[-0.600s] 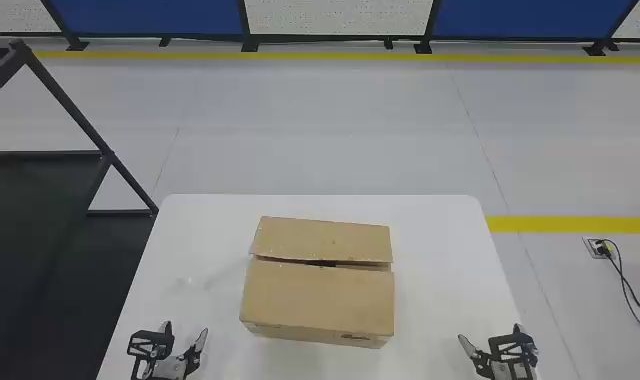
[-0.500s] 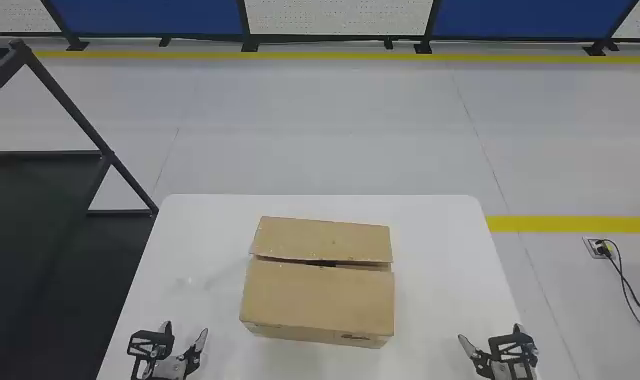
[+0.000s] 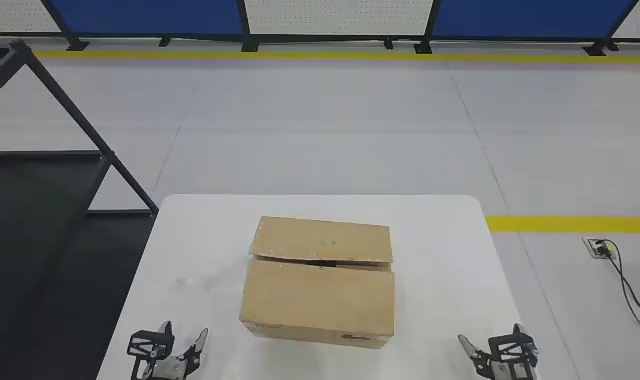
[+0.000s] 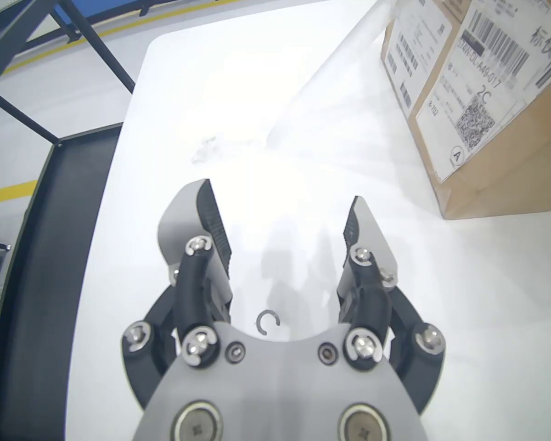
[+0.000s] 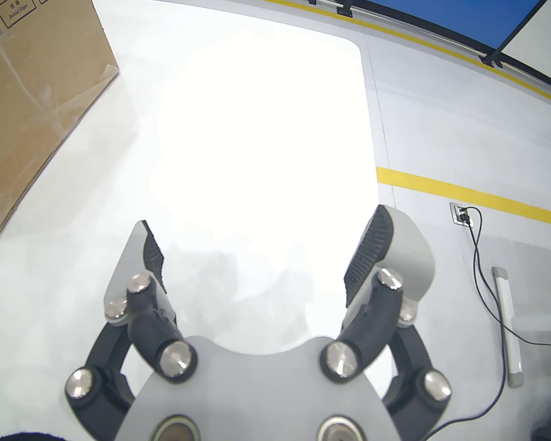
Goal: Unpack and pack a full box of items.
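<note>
White, glossy table (image 3: 440, 240) carries everything. Nearest, the left pincer (image 4: 280, 213) and the right pincer (image 5: 266, 240) hang over its near edge, cut off at the top view's lower border, each with ribbed black pads spread wide and nothing between them. Beneath the left pincer lies a small C-shaped ring (image 4: 267, 319). Ahead, between the two, stands the cardboard box (image 3: 320, 280), flaps down, contents hidden. Nothing has shifted since the earlier frames. Paper labels cover the box side facing the left pincer, and a clear film strip (image 4: 335, 61) trails from it, faint in the glare.
</note>
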Robot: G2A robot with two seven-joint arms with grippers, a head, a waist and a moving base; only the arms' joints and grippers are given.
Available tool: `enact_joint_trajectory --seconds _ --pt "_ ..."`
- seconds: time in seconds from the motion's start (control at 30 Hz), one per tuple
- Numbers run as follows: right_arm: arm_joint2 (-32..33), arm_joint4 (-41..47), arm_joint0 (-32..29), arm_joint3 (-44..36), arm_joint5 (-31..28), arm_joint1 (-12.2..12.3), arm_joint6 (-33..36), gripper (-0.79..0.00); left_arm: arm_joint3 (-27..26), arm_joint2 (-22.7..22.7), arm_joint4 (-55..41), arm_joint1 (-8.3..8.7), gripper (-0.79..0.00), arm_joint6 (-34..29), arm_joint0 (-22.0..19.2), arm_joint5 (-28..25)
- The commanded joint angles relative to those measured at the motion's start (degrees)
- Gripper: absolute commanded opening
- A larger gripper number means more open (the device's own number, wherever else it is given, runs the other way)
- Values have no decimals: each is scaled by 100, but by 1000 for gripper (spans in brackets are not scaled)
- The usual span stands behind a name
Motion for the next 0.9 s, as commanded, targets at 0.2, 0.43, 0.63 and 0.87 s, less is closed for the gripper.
enact_joint_trajectory --seconds 0.2,0.43,0.63,0.87 --pt "27 414 144 -207 -660 7 450 0 -99 -380 -138 25 0 598 86 -491" --pt "174 1963 557 -608 -1439 29 1899 0 -207 -966 -112 111 0 1114 40 -1465" --pt "106 3029 1170 -714 -1462 37 2880 0 -346 -1271 -312 151 0 1422 48 -2132" --pt "-1 3087 1440 -788 -1452 48 3204 0 -468 -1412 -193 168 0 1447 184 -2312"
